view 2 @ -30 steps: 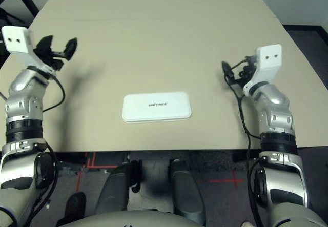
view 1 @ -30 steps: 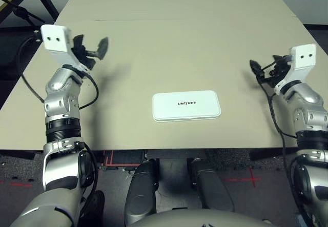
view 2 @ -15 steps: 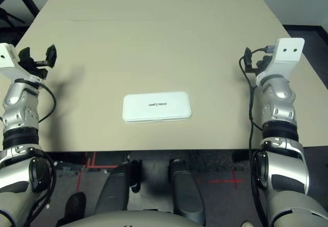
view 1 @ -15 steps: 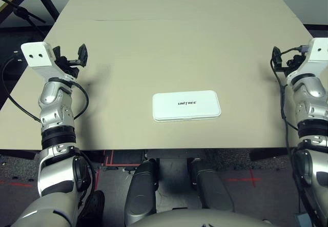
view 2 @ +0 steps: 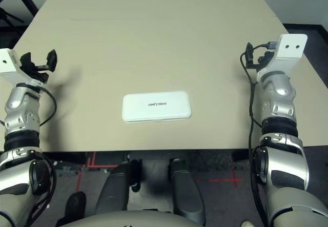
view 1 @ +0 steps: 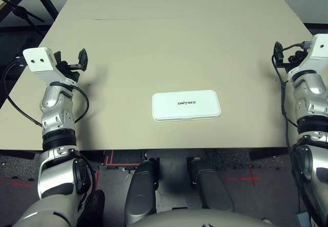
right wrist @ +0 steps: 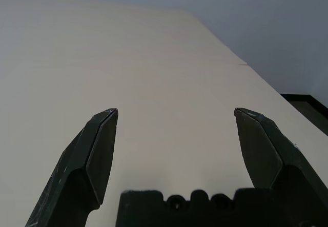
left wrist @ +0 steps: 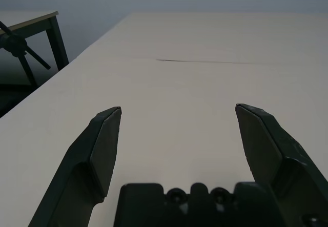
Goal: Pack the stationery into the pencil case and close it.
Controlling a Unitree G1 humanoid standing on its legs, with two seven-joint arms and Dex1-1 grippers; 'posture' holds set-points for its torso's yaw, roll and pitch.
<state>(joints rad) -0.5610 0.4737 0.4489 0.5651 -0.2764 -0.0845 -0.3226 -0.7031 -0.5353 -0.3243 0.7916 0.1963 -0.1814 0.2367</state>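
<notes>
1. Black left fingers (left wrist: 105, 150) stand wide and empty; the pencil case (view 1: 187, 113) lies well to their right and nearer the robot's body.
2. White and lid down, the case rests flat on the table (view 1: 154, 47) between both pairs, long axis running side to side. I judge it packed.
3. Wide, empty right fingers (right wrist: 102, 150) sit slightly nearer it; it's to their left, bodyward. I'd probably leave it alone.

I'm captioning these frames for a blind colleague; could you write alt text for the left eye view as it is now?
A closed white pencil case lettered UNITREE lies flat on a pale table, near the edge closest to the robot. The robot's silver forearms reach in on both sides, the left claw and right claw open and well away from it.
</notes>
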